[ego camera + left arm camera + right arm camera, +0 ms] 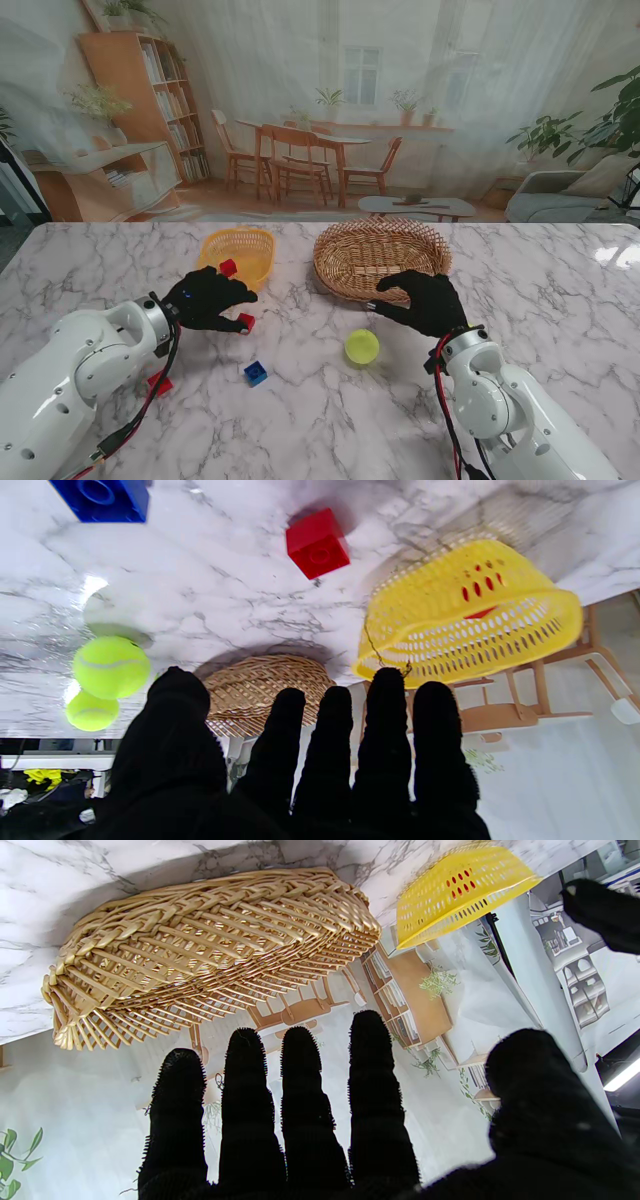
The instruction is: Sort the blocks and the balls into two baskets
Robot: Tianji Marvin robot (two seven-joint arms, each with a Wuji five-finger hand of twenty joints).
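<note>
While both arms rise from the near corners of the marble bench (560,290), the left hand (208,297) hovers at left centre, just near of the yellow basket (240,252). Its fingers (384,720) are extended and spread, and they hold nothing. A red block (246,321) lies on the bench just beside the left hand's fingertips; the left wrist view shows it free on the marble, apart from the fingers. A second red block (228,267) lies inside the yellow basket, visible through the basket's slotted wall in both wrist views.

The right hand (425,299) hovers right of centre, at the near rim of the wicker basket (378,256). Its fingers (372,1080) are straight and apart, with the thumb set wide, and they hold nothing.

The yellow basket and the wicker basket stand side by side at the far centre of the bench, the yellow one on the left.

A tennis ball (362,346) rests on the bench between the two hands, near of the wicker basket. A blue block (256,373) lies left of the ball and nearer to the robot. A third red block (160,384) lies at the near left, partly hidden beside the left forearm.
</note>
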